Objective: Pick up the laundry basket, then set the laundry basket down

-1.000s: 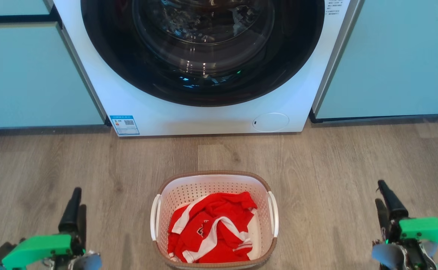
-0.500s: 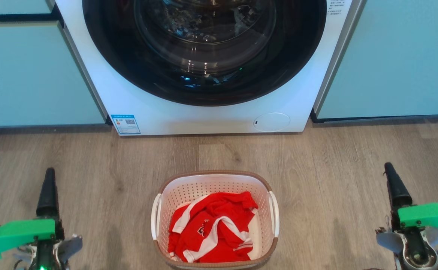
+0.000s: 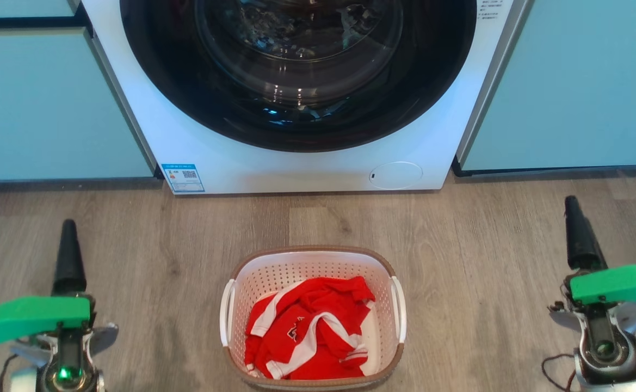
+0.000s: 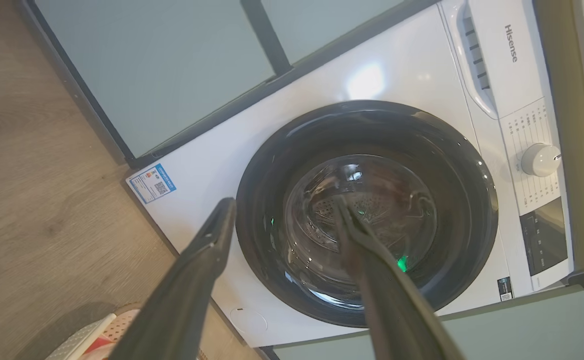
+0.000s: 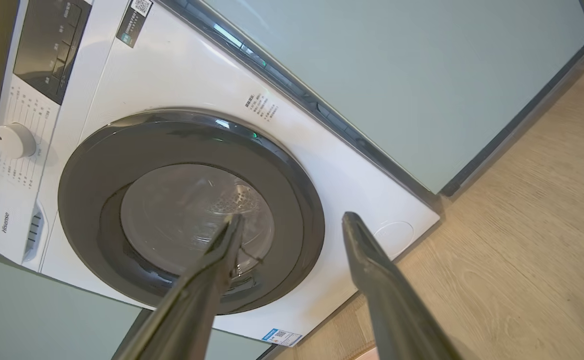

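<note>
The left claw (image 4: 284,207) and right claw (image 5: 294,220) had moved forward, both wide open and holding nothing. The basket (image 3: 307,268) sat on the floor (image 3: 160,245) between them, well apart from each. It had a red shirt (image 3: 307,326) inside, and the washer (image 3: 296,171) stood behind it.

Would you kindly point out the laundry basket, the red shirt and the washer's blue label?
laundry basket (image 3: 309,251), head view, far brown rim.
red shirt (image 3: 307,326), head view, its middle.
blue label (image 3: 183,178), head view, its centre.
</note>
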Controlling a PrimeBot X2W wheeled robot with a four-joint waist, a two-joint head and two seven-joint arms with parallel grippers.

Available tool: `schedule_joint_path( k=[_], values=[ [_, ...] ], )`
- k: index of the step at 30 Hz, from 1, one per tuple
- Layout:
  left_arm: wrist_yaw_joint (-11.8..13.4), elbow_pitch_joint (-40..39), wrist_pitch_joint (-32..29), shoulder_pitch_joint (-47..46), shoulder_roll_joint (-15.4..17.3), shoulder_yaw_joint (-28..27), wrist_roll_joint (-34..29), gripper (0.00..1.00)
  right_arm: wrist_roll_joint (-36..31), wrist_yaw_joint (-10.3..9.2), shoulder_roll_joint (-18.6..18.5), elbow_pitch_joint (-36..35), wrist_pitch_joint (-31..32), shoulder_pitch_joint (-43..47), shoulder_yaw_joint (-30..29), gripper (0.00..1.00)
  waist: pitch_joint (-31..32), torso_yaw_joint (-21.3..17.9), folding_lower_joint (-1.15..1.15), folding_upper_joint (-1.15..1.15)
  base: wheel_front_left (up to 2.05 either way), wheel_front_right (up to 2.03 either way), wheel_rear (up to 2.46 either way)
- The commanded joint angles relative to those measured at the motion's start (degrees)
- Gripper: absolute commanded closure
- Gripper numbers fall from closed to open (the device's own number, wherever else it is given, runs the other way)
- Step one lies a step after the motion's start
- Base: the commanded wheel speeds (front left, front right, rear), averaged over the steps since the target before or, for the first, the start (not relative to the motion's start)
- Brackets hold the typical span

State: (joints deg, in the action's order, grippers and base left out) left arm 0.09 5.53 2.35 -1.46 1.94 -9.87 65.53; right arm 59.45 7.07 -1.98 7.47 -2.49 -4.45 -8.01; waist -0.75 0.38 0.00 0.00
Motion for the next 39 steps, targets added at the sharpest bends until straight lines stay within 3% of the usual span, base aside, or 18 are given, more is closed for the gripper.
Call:
schedule_joint_path(
  k=[1, 11, 18, 22, 29, 35, 36, 39],
  values=[
    [0.2, -2.9, 0.7, -3.5, 0.7, -0.9, -1.5, 0.00, -1.5, 0.19, -0.5, -2.8, -0.6, -3.1, 0.5, 0.00, 0.0, 0.0, 0.00, 0.00, 0.00, 0.00, 0.00],
    [3.7, -9.5, 2.4, -3.8, 0.8, 2.0, -15.0, 0.00, -11.3, 0.22, -0.5, -6.0, -2.3, -4.0, 1.8, 0.00, -0.3, 0.0, 0.00, 0.00, 0.00, 0.00, 0.00],
    [5.0, -12.5, 3.6, -3.7, 0.8, 6.8, -26.0, 0.00, -19.9, 0.24, -0.6, -7.7, -3.5, -4.3, 3.5, 0.00, -0.4, 0.1, 0.00, 0.00, 0.00, 0.00, 0.00],
    [7.1, -12.8, 4.2, -3.4, 2.2, 10.4, -31.3, 0.00, -24.4, 0.26, -0.6, -7.7, -4.1, -4.3, 4.8, 0.00, -0.4, 0.1, 0.00, 0.00, 0.00, 0.00, 0.00],
    [13.4, -12.5, 5.4, -3.6, 7.3, 19.5, -38.6, 0.00, -30.6, 0.28, -0.6, -7.7, -5.3, -4.5, 6.2, 0.00, -0.4, 0.1, 0.00, 0.00, 0.00, 0.00, 0.00],
    [20.5, -10.6, 6.4, -5.0, 11.9, 28.1, -43.7, 0.00, -36.9, 0.30, -0.7, -6.9, -6.3, -4.5, 7.6, 0.00, -0.4, 0.0, 0.00, 0.00, 0.00, 0.00, 0.00],
    [22.6, -9.9, 6.8, -5.5, 12.8, 30.7, -44.4, 0.00, -38.8, 0.30, -0.7, -6.2, -6.6, -4.4, 8.3, 0.00, -0.3, 0.0, 0.00, 0.00, 0.00, 0.00, 0.00],
    [24.4, -9.0, 7.3, -6.1, 13.7, 33.4, -44.5, 0.00, -41.2, 0.31, -0.7, -5.0, -7.1, -4.4, 9.1, 0.00, -0.3, -0.1, 0.00, 0.00, 0.00, 0.00, 0.00]
  ],
)
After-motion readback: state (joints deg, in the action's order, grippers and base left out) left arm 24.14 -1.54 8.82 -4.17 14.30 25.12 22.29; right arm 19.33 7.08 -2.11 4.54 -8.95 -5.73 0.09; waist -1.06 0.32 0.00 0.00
